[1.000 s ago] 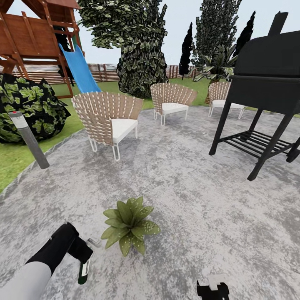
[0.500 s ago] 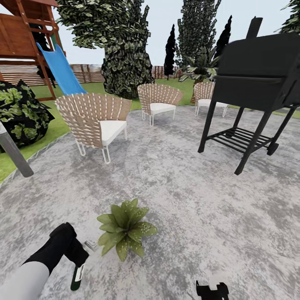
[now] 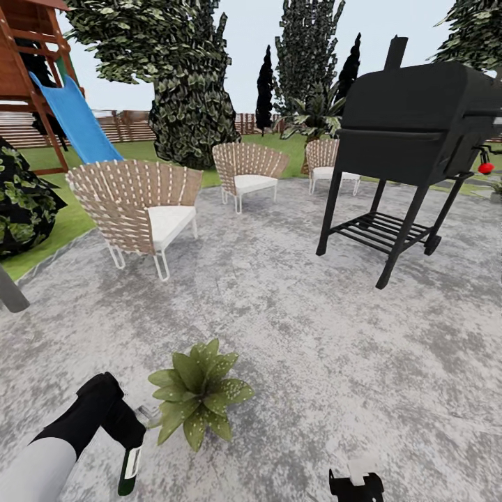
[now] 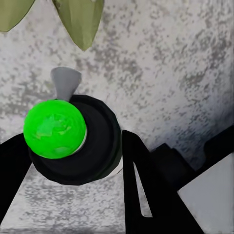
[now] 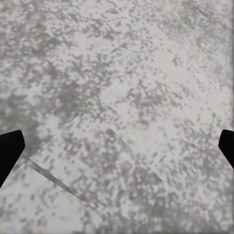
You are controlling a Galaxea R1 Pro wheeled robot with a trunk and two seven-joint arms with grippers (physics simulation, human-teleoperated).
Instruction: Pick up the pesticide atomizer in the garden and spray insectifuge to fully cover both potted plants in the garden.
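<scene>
In the head view a potted plant (image 3: 195, 392), a low rosette of broad green leaves, sits on the grey paving near the lower left. My left gripper (image 3: 124, 438) hangs just left of it, shut on the pesticide atomizer (image 3: 128, 468), a dark-green bottle with a white label strip. Its grey spray head (image 3: 147, 413) points toward the leaves. The left wrist view looks down on the pesticide atomizer (image 4: 80, 146) between the black fingers (image 4: 141, 180), with leaf tips (image 4: 80, 19) just beyond the nozzle. My right gripper (image 3: 355, 482) is low over bare paving, its fingertips (image 5: 9, 148) spread wide apart.
Three wicker chairs (image 3: 136, 202) stand across the paving's far side. A black grill (image 3: 411, 125) on legs is at the right. A blue slide (image 3: 70, 118), a dark bush (image 3: 17, 202) and a grey post (image 3: 10, 294) are on the left. Lawn, trees and a fence lie behind.
The whole view has swung right, so the grill shows more fully and the slide and post have slid left. The plant now sits slightly nearer my left gripper.
</scene>
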